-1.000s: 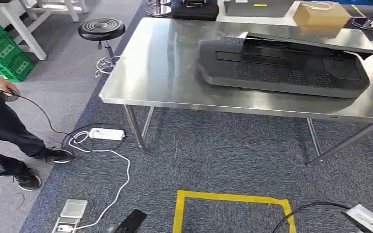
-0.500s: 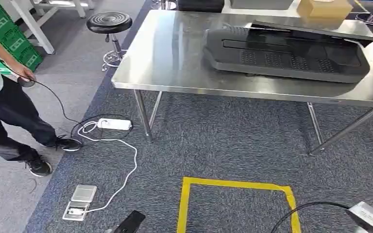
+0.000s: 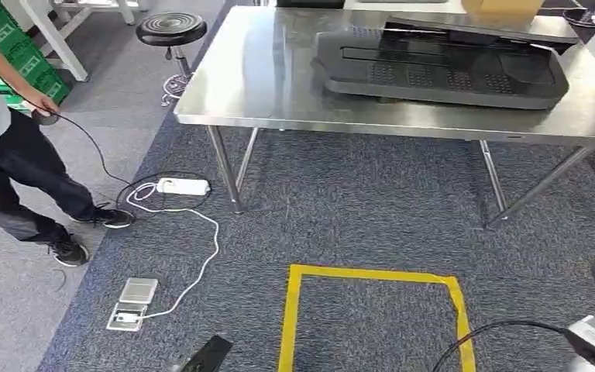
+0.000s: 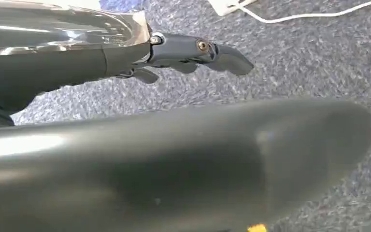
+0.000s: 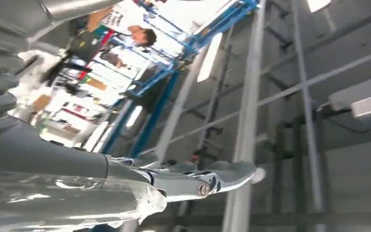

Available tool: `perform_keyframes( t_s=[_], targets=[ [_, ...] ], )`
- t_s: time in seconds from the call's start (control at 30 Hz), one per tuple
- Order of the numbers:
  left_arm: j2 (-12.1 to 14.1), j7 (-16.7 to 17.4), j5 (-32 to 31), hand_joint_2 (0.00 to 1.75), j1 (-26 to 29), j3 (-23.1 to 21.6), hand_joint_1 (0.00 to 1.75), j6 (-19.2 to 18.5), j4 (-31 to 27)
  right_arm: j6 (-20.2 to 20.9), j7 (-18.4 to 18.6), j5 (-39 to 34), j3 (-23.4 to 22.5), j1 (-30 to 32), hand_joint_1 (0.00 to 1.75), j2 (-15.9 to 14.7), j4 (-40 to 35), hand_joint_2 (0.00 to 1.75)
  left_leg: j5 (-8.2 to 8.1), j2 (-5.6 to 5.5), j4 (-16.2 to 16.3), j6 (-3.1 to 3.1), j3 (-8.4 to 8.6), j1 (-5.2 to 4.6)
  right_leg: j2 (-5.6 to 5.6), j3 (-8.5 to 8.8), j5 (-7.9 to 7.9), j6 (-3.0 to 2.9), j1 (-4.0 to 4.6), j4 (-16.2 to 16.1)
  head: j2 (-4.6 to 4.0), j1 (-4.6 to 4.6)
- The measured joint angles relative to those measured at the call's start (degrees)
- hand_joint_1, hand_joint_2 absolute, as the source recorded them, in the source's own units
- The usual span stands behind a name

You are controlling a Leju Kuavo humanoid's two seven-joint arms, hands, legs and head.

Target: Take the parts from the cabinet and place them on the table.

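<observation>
1. Parts: two long black moulded panels with patches of small perforations lie stacked on my table, a brushed steel top on thin steel legs; the upper panel rests tilted across the lower one.
2. Carpet, blue-grey and rough, lies open between the table's near edge and a yellow tape square; a white power strip with its cord trails beside the table's left leg, and a person stands well off to my left holding a cable.
3. My left hand hangs over the carpet, well apart from the parts, fingers straight and holding nothing.
4. My right hand points up toward ceiling beams, fingers stretched out, holding nothing.
</observation>
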Motion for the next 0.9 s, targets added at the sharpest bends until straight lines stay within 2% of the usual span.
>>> perform_keyframes(
  t_s=[0.03, 0.07, 0.1, 0.13, 0.17, 0.2, 0.23, 0.27, 0.3, 0.33, 0.37, 0.4, 0.47, 0.5, 0.53, 0.6, 0.63, 0.67, 0.7, 0.73, 0.77, 0.8, 0.83, 0.87, 0.9],
  targets=[
    [0.0, 0.0, 0.0, 0.00, 0.0, 0.1, 0.00, 0.0, 0.0, 0.0, 0.2, 0.1, 0.0, 0.0, 0.00, 0.0, 0.2, 0.00, -2.81, 0.01, 1.7, 0.01, -0.66, -0.04, -0.08, -0.76, 0.46, -0.75, 0.21, 0.3, 0.00, -0.15],
    [0.0, 0.1, 0.0, 0.00, 0.1, 0.2, 0.00, 0.0, 0.0, 0.0, 0.5, 0.1, 0.0, 0.0, 0.00, 0.0, 0.2, 0.00, -6.18, 0.00, 5.4, 0.07, -1.60, -0.04, -0.15, -1.53, 0.81, -1.24, 0.38, 0.5, 0.00, -0.15],
    [0.0, 0.0, 0.0, 0.00, 0.0, 0.2, 0.00, 0.0, 0.0, 0.0, 0.6, 0.1, -0.1, 0.0, 0.00, 0.0, 0.3, 0.00, -9.64, -0.01, 10.6, 0.04, -2.79, -0.11, -0.29, -2.41, 1.26, -1.59, 0.66, 0.9, 0.00, -0.17],
    [0.0, 0.0, 0.0, 0.00, 0.0, 0.2, 0.00, 0.0, 0.0, 0.0, 0.7, 0.1, -0.1, -0.1, 0.00, 0.0, 0.4, 0.00, -11.77, -0.01, 15.3, 0.07, -3.71, -0.20, -0.41, -3.31, 1.62, -1.82, 0.95, 1.4, 0.00, -0.17],
    [0.0, 0.0, 0.0, 0.00, 0.0, 0.2, 0.00, 0.0, 0.0, 0.0, 1.0, -0.1, -0.1, -0.1, 0.00, 0.0, 0.6, 0.00, -12.05, -0.02, 18.4, 0.20, -3.89, -0.29, -0.46, -4.23, 1.93, -1.97, 1.24, 1.9, 0.00, -0.15],
    [0.0, 0.0, 0.0, 0.00, 0.0, 0.2, 0.00, 0.0, 0.0, 0.0, 1.2, -0.2, -0.1, 0.0, 0.00, 0.0, 0.7, 0.00, -10.95, -0.01, 18.8, 0.43, -3.07, -0.44, -0.49, -5.12, 2.19, -2.06, 1.48, 2.4, 0.00, -0.15],
    [0.0, 0.1, 0.0, 0.00, 0.0, 0.2, 0.00, 0.0, 0.0, 0.0, 1.3, -0.3, -0.1, -0.1, 0.00, 0.0, 0.8, 0.00, -9.11, -0.02, 17.1, 0.82, -1.32, -0.65, -0.48, -6.00, 2.44, -2.10, 1.73, 2.9, 0.00, -0.15],
    [0.0, 0.0, 0.0, 0.00, 0.0, 0.2, 0.00, 0.0, 0.0, 0.0, 1.3, -0.3, -0.1, -0.1, 0.00, 0.0, 0.8, 0.00, -7.24, -0.02, 13.5, 1.39, 1.32, -0.87, -0.46, -6.72, 2.71, -2.16, 1.93, 3.3, 0.00, -0.20],
    [0.0, 0.0, 0.0, 0.00, -0.1, 0.2, 0.00, 0.0, 0.0, 0.0, 1.3, -0.3, -0.1, -0.1, 0.00, 0.0, 0.8, 0.00, -6.00, -0.07, 8.2, 2.37, 4.89, -1.28, -0.38, -7.33, 3.04, -2.15, 2.19, 3.6, 0.00, -0.17],
    [0.3, 0.0, 0.0, 0.00, -0.2, 0.2, 0.00, 0.0, 0.0, 0.0, 1.3, -0.4, 0.0, -0.1, 0.00, 0.0, 0.8, 0.00, -6.69, -0.17, 3.6, 3.35, 7.95, -1.91, -0.43, -7.80, 3.33, -2.02, 2.16, 3.8, 0.00, -0.06],
    [0.3, 0.0, 0.0, 0.00, -0.2, 0.2, 0.00, 0.0, 0.0, 0.0, 1.4, -0.6, 0.0, -0.1, 0.00, -0.1, 0.9, 0.00, -7.27, -0.06, 0.3, 3.43, 9.52, -1.88, -0.44, -8.13, 3.77, -1.76, 2.39, 4.1, 0.00, -0.06],
    [0.2, 0.0, 0.0, 0.00, -0.2, 0.2, 0.00, 0.0, 0.0, 0.0, 1.4, -0.8, 0.1, -0.1, 0.00, -0.2, 0.9, 0.00, -7.28, -0.10, -0.1, 3.24, 9.36, -2.19, -0.51, -8.45, 4.49, -1.43, 2.19, 4.1, 0.00, -0.11],
    [0.2, 0.0, 0.0, 0.00, -0.1, 0.2, 0.00, 0.0, 0.0, 0.0, 1.4, -0.9, 0.2, -0.1, 0.00, -0.3, 1.0, 0.00, -6.38, -0.11, -0.2, 3.54, 8.87, -2.39, -0.57, -8.87, 5.40, -0.84, 1.94, 3.7, 0.00, -0.17],
    [-0.1, 0.0, 0.0, 0.00, 0.0, 0.3, 0.00, 0.0, 0.0, 0.0, 1.4, -0.9, 0.2, -0.1, 0.00, -0.4, 1.0, 0.00, -5.41, 0.07, -1.3, 3.82, 8.60, -1.51, -0.21, -9.56, 5.14, -0.52, 2.09, 3.9, 0.00, -0.20],
    [0.0, 0.0, 0.0, 0.00, -0.1, 0.3, 0.00, 0.0, 0.0, 0.0, 1.4, -1.0, 0.2, 0.0, 0.00, -0.5, 1.1, 0.00, -4.62, 0.20, -1.2, 4.09, 7.69, -1.49, 0.22, -9.97, 2.44, 0.00, 2.07, 5.0, 0.00, -0.02],
    [0.0, 0.0, 0.0, 0.00, -0.2, 0.3, 0.00, -0.1, 0.0, 0.0, 1.3, -0.8, 0.2, -0.1, 0.00, -0.8, 1.2, 0.00, -3.42, 0.28, -1.1, 4.22, 6.09, -1.37, 0.19, -11.47, -4.28, 0.76, 1.46, 11.5, 0.00, 0.02],
    [0.0, 0.0, 0.1, 0.00, -0.2, 0.3, 0.00, 0.0, 0.0, 0.0, 1.3, -0.7, 0.2, 0.0, 0.00, -0.8, 1.3, 0.00, -2.83, 0.36, -1.1, 4.19, 5.38, -1.38, 0.18, -12.09, -6.72, 1.12, 1.14, 15.6, 0.00, -0.09],
    [0.0, 0.0, 0.0, 0.00, -0.2, 0.3, 0.00, 0.0, 0.0, 0.0, 1.3, -0.7, 0.2, 0.0, 0.00, -0.9, 1.4, 0.00, -2.21, 0.47, -0.9, 4.12, 4.50, -1.37, 0.18, -12.39, -7.55, 1.45, 0.89, 19.2, 0.00, -0.02],
    [0.0, 0.0, 0.0, 0.00, -0.2, 0.3, 0.00, -0.1, 0.0, 0.0, 1.3, -0.7, 0.2, 0.0, 0.00, -0.9, 1.6, 0.00, -1.62, 0.56, -0.6, 3.95, 3.48, -1.27, 0.18, -11.82, -6.24, 1.79, 0.67, 20.8, 0.00, -0.04],
    [0.0, 0.0, 0.0, 0.00, -0.2, 0.3, 0.00, 0.0, 0.0, 0.0, 1.3, -0.7, 0.2, 0.0, 0.00, -0.9, 1.7, 0.00, -1.14, 0.59, -0.3, 3.76, 2.55, -1.15, 0.17, -10.27, -3.95, 2.15, 0.48, 20.0, 0.00, -0.04],
    [0.0, 0.0, 0.0, 0.00, -0.2, 0.3, 0.00, 0.0, 0.0, 0.0, 1.1, -0.7, 0.2, 0.0, 0.00, -0.9, 1.7, 0.00, -0.69, 0.59, 0.1, 3.49, 1.57, -1.00, 0.17, -7.61, -1.45, 2.46, 0.25, 16.8, 0.00, -0.02],
    [0.0, 0.0, 0.0, 0.00, -0.3, 0.3, 0.00, 0.0, 0.0, 0.0, 0.9, -0.7, 0.2, -0.1, 0.00, -0.9, 1.7, 0.00, -0.28, 0.58, 0.6, 3.18, 0.77, -0.82, 0.18, -4.31, -0.10, 2.76, 0.04, 12.3, 0.00, -0.02],
    [0.0, 0.0, 0.0, 0.00, -0.3, 0.3, 0.00, 0.0, 0.0, 0.0, 0.8, -0.7, 0.2, -0.2, 0.00, -0.9, 1.7, 0.00, 0.09, 0.50, 0.9, 2.76, 0.22, -0.87, 0.26, -0.55, -0.46, 2.85, -0.18, 7.2, 0.00, 0.02],
    [0.0, 0.0, 0.0, 0.00, -0.3, 0.3, 0.00, 0.0, 0.0, 0.0, 0.7, -0.7, 0.3, -0.4, 0.00, -0.9, 1.7, 0.00, 0.41, 0.42, 1.3, 2.39, -0.27, -1.01, 0.40, 2.74, -1.98, 2.42, 0.05, 1.5, 0.00, -0.04],
    [0.0, 0.0, 0.0, 0.00, -0.4, 0.3, 0.00, 0.0, 0.0, 0.0, 0.7, -0.8, 0.3, -0.4, 0.00, -0.9, 1.6, 0.00, 1.34, 0.44, 1.2, 2.03, -0.51, -0.97, 0.50, 3.11, -2.76, 1.44, 0.29, 0.3, 0.00, -0.17]
  ],
)
